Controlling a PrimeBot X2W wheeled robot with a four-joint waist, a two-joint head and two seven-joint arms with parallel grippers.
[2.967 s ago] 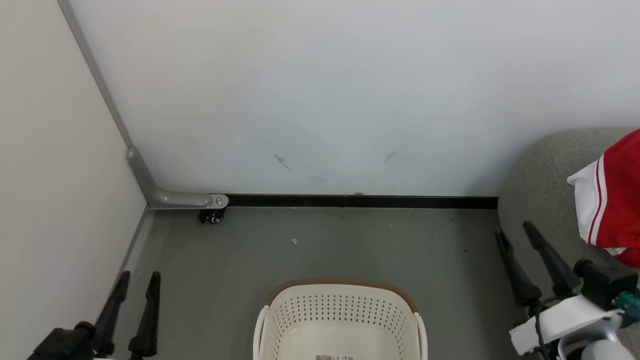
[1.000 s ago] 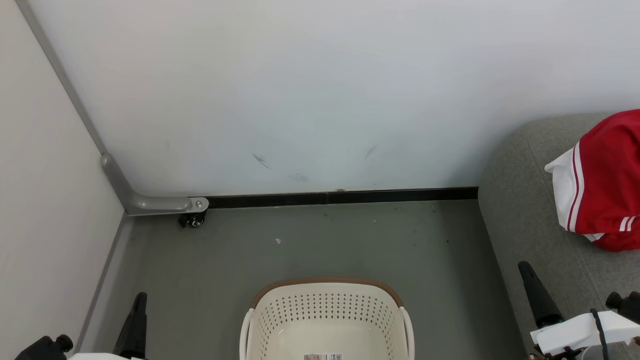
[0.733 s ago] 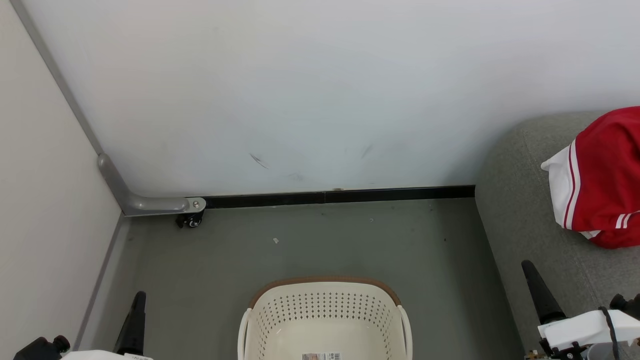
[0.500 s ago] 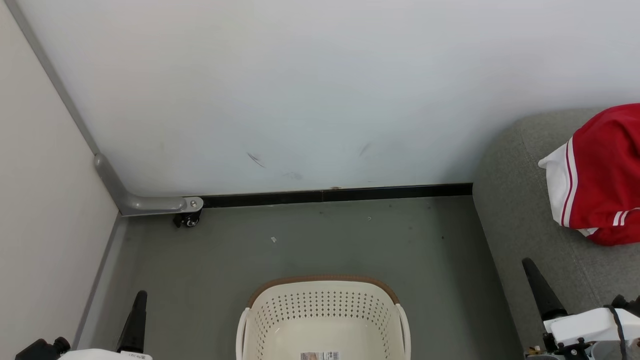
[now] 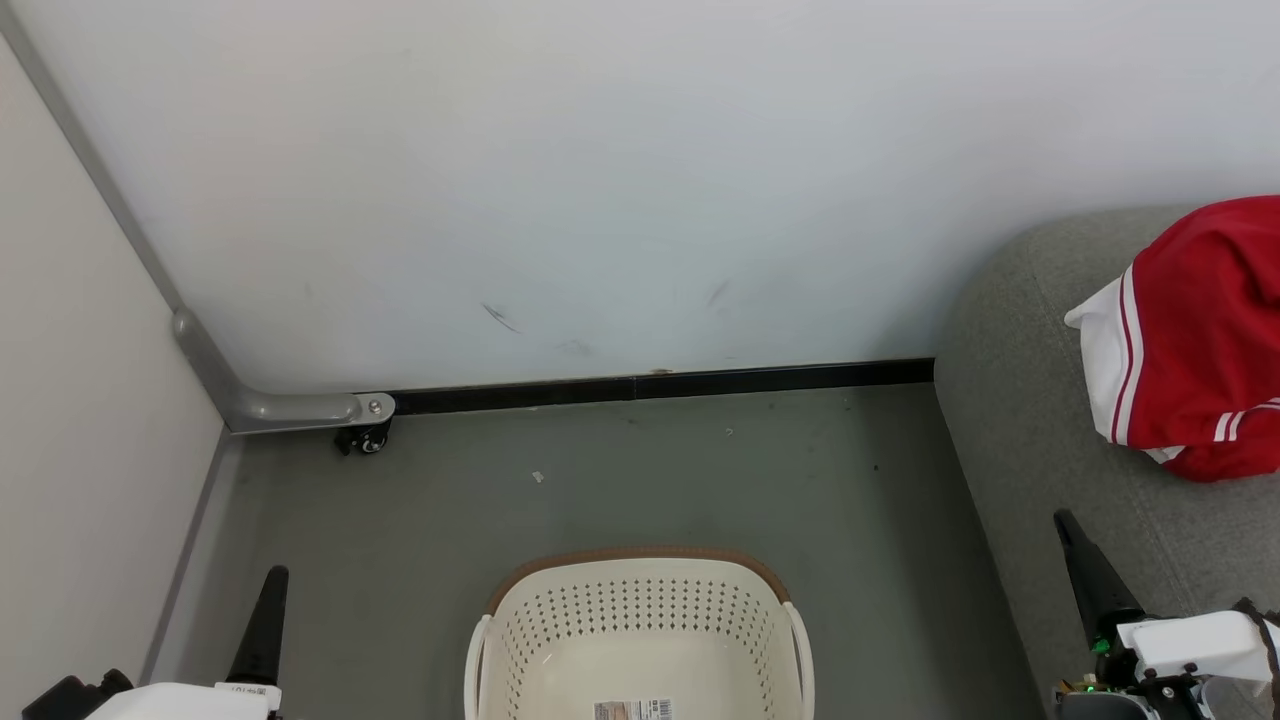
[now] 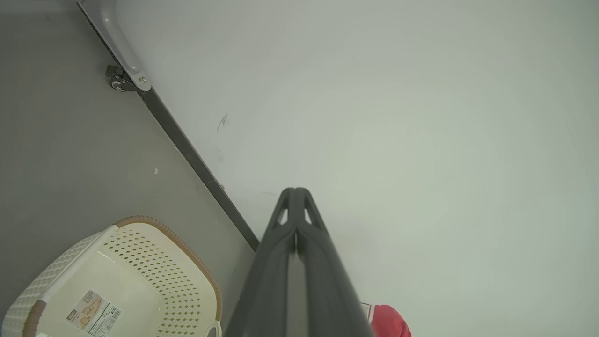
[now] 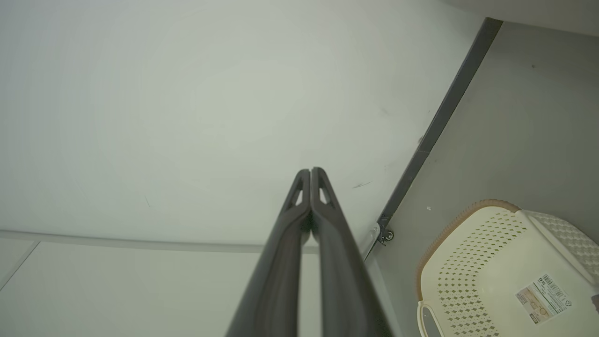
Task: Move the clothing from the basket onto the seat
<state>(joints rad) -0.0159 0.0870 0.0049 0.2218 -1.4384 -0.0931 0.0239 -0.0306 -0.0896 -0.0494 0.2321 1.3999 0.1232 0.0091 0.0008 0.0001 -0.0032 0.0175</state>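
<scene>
The cream basket with a brown rim stands on the floor at the bottom centre. Its inside shows bare plastic and a barcode label. Red clothing with white stripes lies on the grey seat at the right. My left gripper is shut at the lower left, apart from the basket. My right gripper is shut over the seat's front edge, below the clothing. The left wrist view has the shut left gripper pointing at the wall, beside the basket. The right wrist view has the shut right gripper and the basket.
A white wall with a black skirting strip closes the far side. A pale partition stands at the left, with a grey metal foot and castor at the corner. Grey floor lies between basket and wall.
Both grippers stood open three seconds ago and are now shut and lower in the picture. The head camera has shifted, so more of the seat and clothing shows.
</scene>
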